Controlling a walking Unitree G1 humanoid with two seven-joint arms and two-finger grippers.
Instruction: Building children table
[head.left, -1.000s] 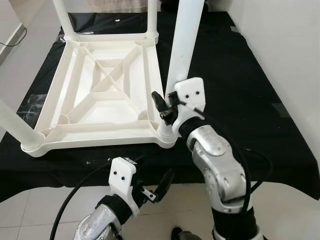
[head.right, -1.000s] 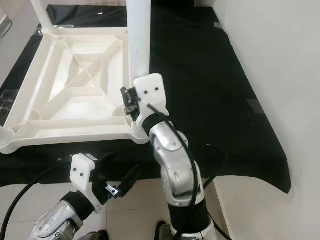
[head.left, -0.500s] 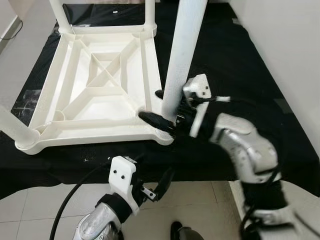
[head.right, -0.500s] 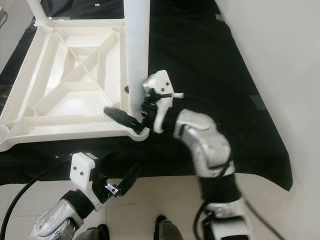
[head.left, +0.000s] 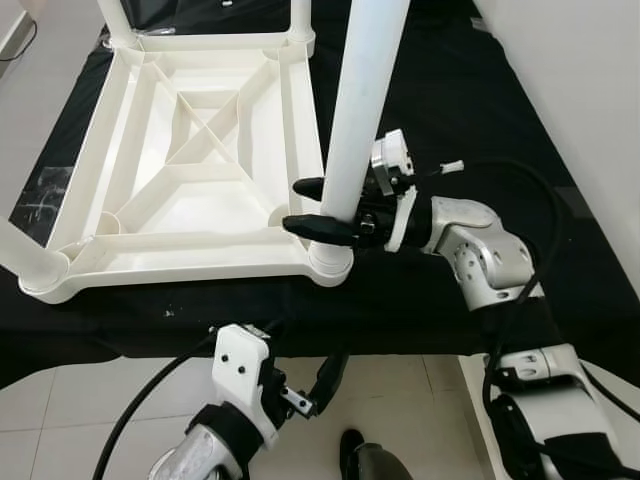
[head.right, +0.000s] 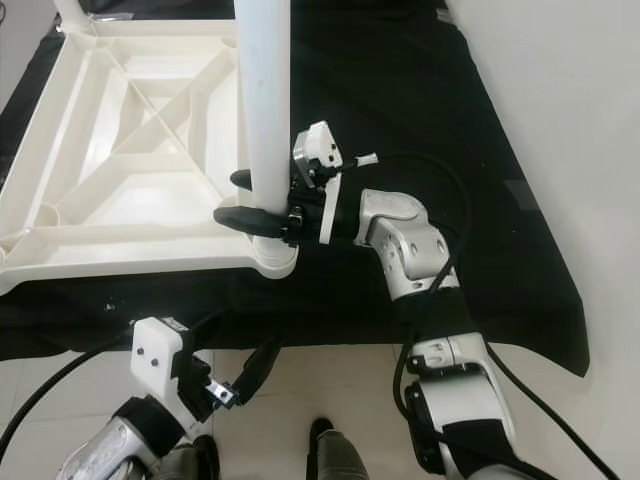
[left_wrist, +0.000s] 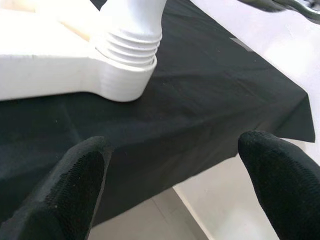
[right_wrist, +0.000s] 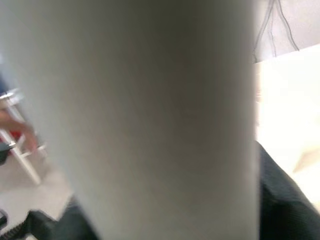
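The right pincer (head.left: 318, 206) clenches the white leg (head.left: 362, 110) near its threaded socket (left_wrist: 127, 50), apparently to screw it into the upturned children's table (head.left: 200, 165).

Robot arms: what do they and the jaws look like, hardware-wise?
Both arms are silver metal with rounded joint housings. Each wrist carries a white plastic bracket with two small dark holes, and black cables loop along the arms. The right gripper and left gripper each have two long black fingers with finely textured pads.

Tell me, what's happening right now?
Right claw straddling white table leg above corner socket. Left claw open, low, idle. Nothing blocking.
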